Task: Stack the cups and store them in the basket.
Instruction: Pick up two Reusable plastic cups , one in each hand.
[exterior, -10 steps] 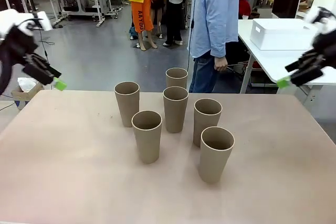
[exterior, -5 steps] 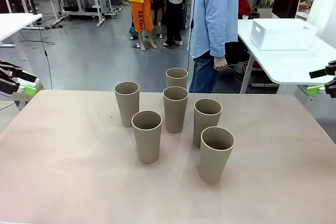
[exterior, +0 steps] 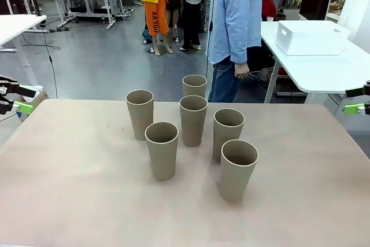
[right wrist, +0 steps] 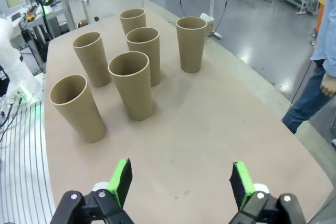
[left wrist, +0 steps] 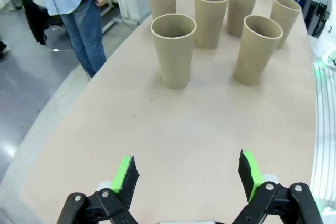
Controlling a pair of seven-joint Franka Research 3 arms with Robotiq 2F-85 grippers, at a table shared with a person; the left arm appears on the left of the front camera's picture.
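Note:
Several tan cups stand upright and apart in a cluster at mid-table, the nearest cup (exterior: 238,169) at front right and the farthest cup (exterior: 195,85) by the far edge. My left gripper (exterior: 14,99) hangs open at the table's left edge, well clear of them. In the left wrist view its green pads (left wrist: 125,171) frame bare tabletop, with the closest cup (left wrist: 173,51) beyond. At the right edge my right gripper (exterior: 358,101) is open too; its wrist view shows a cup (right wrist: 132,85) ahead of the gripper (right wrist: 181,179). The white basket (exterior: 309,37) sits on a side table at back right.
A person in a light blue shirt (exterior: 236,21) stands at the table's far side, hand hanging by the edge, also visible as the person (left wrist: 73,3) in the left wrist view. The pinkish table (exterior: 69,189) has bare room around the cups. Other tables stand farther off.
Both grippers have drawn outward and lower, from above the table's back corners to its left and right edges. The cups have not moved.

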